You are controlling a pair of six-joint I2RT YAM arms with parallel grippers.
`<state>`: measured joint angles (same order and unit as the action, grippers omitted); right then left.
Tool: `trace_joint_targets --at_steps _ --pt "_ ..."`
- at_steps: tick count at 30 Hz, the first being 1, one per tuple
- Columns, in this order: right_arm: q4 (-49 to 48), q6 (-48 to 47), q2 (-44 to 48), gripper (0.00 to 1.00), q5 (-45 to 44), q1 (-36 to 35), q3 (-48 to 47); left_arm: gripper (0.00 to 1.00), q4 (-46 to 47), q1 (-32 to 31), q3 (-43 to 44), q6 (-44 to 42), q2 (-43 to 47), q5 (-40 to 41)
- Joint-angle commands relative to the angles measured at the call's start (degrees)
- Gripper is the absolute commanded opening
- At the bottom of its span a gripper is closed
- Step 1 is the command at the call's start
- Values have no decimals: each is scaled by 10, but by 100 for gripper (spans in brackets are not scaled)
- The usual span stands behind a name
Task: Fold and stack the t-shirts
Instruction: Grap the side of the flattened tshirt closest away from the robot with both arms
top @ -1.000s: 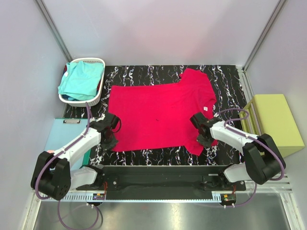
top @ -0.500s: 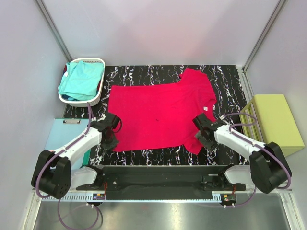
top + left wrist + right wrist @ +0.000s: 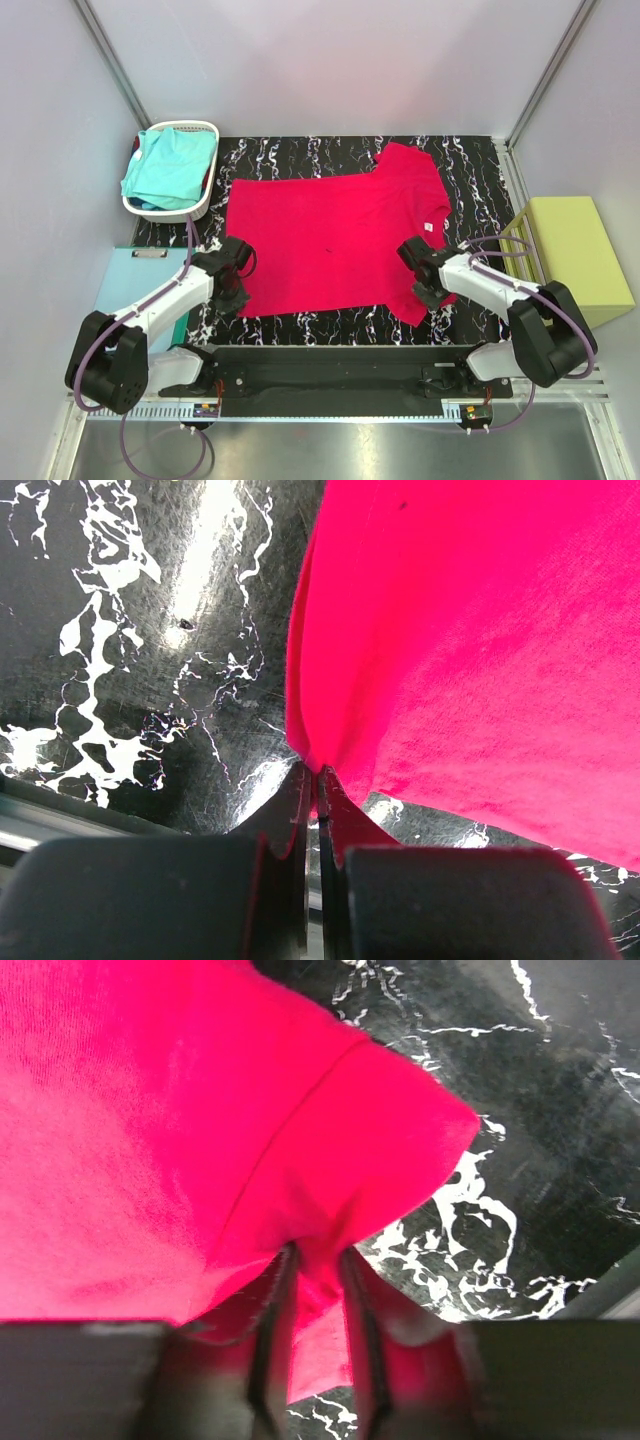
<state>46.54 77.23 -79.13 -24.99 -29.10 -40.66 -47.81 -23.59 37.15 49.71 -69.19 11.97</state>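
The crimson-red t-shirt (image 3: 335, 240) lies spread flat on the black marbled table. My left gripper (image 3: 233, 287) sits at its near left corner, and the left wrist view shows that gripper (image 3: 316, 772) shut on a pinched fold of the red hem (image 3: 480, 650). At the near right sleeve is my right gripper (image 3: 426, 285). In the right wrist view its jaws (image 3: 315, 1255) stand apart, with a fold of the red sleeve (image 3: 330, 1150) between them. The turquoise t-shirt (image 3: 170, 165) lies crumpled in a white basket (image 3: 182, 127) at the back left.
A yellow-green block (image 3: 575, 255) stands off the table's right edge. A light-blue mat (image 3: 125, 285) lies off the left edge by my left arm. The black rail with both arm bases runs along the near edge.
My right gripper opened wide, shifted slightly right, then came back onto the sleeve with its jaws narrowing. The left gripper kept its hold and did not move.
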Motion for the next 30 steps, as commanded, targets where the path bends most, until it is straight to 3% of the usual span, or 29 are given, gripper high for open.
trace_joint_targets --at_steps 1,5,7,18,30 --pt "43 16 29 26 -42 -2 1 0 16 -4 19 -6 -2 -11" --pt "60 16 54 12 -47 -2 2 0 15 -5 19 -5 -2 -10" --pt "76 11 67 0 -52 -3 0 0 14 -6 19 -5 0 -9" --pt "137 -52 188 0 -110 -5 -65 0 -12 -12 65 -8 24 29" --pt "103 -168 103 0 -153 -3 -191 0 -40 -1 159 -12 -18 68"
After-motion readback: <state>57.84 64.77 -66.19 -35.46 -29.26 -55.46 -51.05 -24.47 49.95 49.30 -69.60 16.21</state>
